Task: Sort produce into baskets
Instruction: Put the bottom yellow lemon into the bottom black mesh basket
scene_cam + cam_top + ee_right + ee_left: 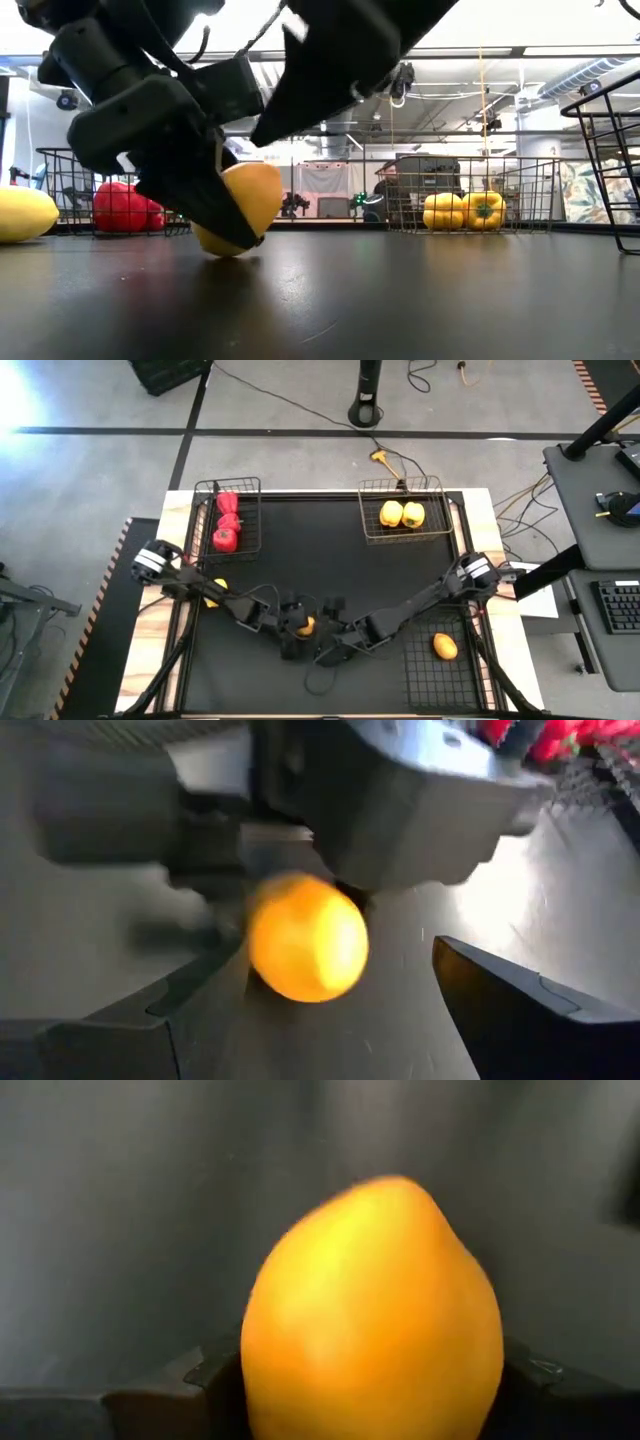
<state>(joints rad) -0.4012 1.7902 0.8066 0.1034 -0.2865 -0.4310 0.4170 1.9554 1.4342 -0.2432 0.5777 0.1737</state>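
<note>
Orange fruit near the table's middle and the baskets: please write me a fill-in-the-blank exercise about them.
1. The left gripper is shut on an orange ____.
2. The black basket at the far left holds ____ peppers.
3. The bronze basket holds ____ yellow peppers.
4. The right gripper holds ____.

Missing words: fruit; red; two; nothing

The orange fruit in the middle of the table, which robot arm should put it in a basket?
Right. The left gripper already has the orange fruit between its fingers. The right gripper sits open just beside it, ready to take it.
</note>
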